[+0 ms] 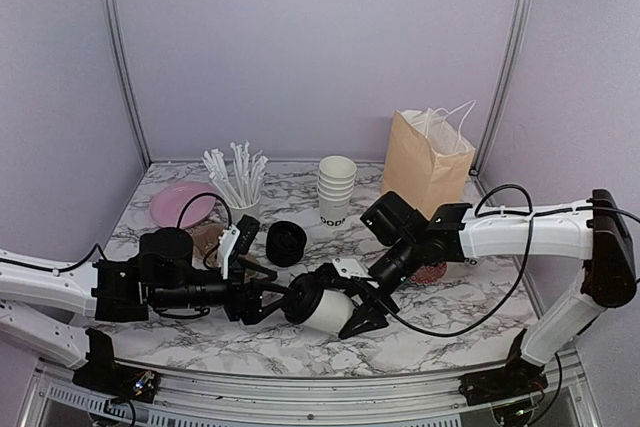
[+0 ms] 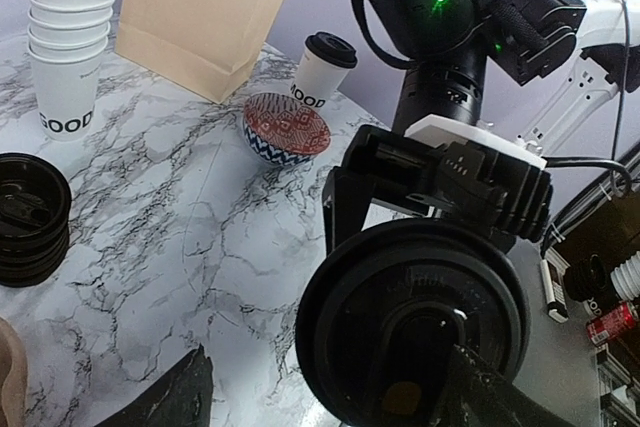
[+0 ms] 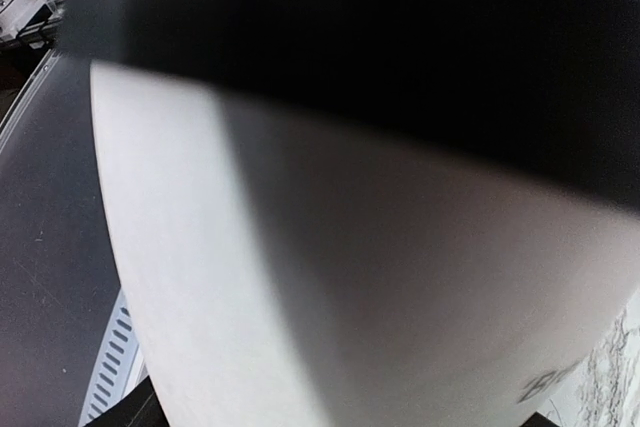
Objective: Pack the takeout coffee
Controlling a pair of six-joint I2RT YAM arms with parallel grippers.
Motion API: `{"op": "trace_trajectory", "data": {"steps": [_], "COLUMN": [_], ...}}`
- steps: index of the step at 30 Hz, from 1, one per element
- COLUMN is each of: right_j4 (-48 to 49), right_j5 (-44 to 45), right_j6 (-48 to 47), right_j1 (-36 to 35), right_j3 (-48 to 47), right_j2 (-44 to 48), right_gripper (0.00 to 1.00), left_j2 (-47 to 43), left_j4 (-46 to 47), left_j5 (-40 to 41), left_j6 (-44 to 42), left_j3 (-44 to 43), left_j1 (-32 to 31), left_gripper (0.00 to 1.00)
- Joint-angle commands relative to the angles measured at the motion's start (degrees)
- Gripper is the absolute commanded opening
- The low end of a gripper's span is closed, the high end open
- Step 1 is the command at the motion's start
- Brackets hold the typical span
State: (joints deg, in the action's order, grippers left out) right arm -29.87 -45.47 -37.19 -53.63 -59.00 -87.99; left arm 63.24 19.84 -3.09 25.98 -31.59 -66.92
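two black-lidded white paper cups, one brown paper bag, one pink round plate, one red patterned bowl.

White table with grey marble veins; tan paper bag, upper right; pink plate, left; takeout coffee cup at centre white, its lid black; bowl apparently red-patterned inside, blue outside.

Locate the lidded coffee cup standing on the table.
Left wrist view, upper middle: the lidded cup stands upright just behind the patterned bowl, to the right of the brown bag.
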Motion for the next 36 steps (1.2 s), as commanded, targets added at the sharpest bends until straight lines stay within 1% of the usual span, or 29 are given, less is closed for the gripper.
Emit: {"op": "trace_trajectory", "data": {"steps": [1,2,4,10,18,21,25,27,29,31,32,33,36], "right_j4": [3.1,3.2,3.2,2.7,2.6,2.5,2.4,2.4,2.4,2.4,2.4,2.3,1.8], "right_j5": [-3.8,-3.8,-3.9,-3.8,-4.0,-4.5,-4.8,-5.0,-5.0,-5.0,-5.0,-5.0,-4.9], "right_j6": [-1.5,-1.6,-1.5,-1.6,-1.1,-0.8,-0.5,-0.4,-0.2,-0.1,0.1,0.1,0.3], "right_j1": [0.4,0.4,0.4,0.4,0.4,0.4,0.4,0.4,0.4,0.4,0.4,0.4,0.4], "right_j3": [-2.3,-2.3,-2.6,-2.7,-2.7,-2.9,-3.0,-2.9,-3.0,-3.2,-3.3,-3.5,-4.4], "right_j2": [-1.0,-1.0,-0.9,-0.5,-0.4,-0.6,-1.0,-1.0,-1.0,-1.0,-1.1,-1.2,-2.0], "right_gripper": [0.71,0.71,0.71,0.71,0.71,0.7,0.7,0.7,0.69,0.69,0.69,0.69,0.69], "left_j2": [-0.5,-0.3,0.3,2.5,3.6,1.3,-4.8,-8.3,-9.5,-8.2,-7.2,-5.8,-1.4], "left_j4": [2.3,2.4,2.7,3.5,5.2,5.2,4.7,3.5,3.5,3.2,3.0,2.8,2.4], "left_j5": [-3.8,-4.0,-5.2,-9.5,-12.4,-8.7,-0.1,5.8,5.2,3.6,3.4,3.4,2.2], "left_j6": [1.7,2.1,2.6,2.4,2.9,2.6,0.3,-0.3,-0.3,0.1,0.1,-0.1,-1.5], "left_j3": [-1.5,-1.6,-2.0,-4.1,-5.1,-4.3,-2.4,-0.8,0.1,-0.3,-0.6,-1.1,-3.5], "left_j1": [-0.1,0.0,-0.1,-0.3,-0.5,-0.7,-0.8,-1.2,-1.3,-1.8,-2.3,-2.9,-4.3], "left_gripper": [0.84,0.88,0.91,0.91,0.9,0.9,0.9,0.9,0.9,0.9,0.97,0.99,0.99]}}
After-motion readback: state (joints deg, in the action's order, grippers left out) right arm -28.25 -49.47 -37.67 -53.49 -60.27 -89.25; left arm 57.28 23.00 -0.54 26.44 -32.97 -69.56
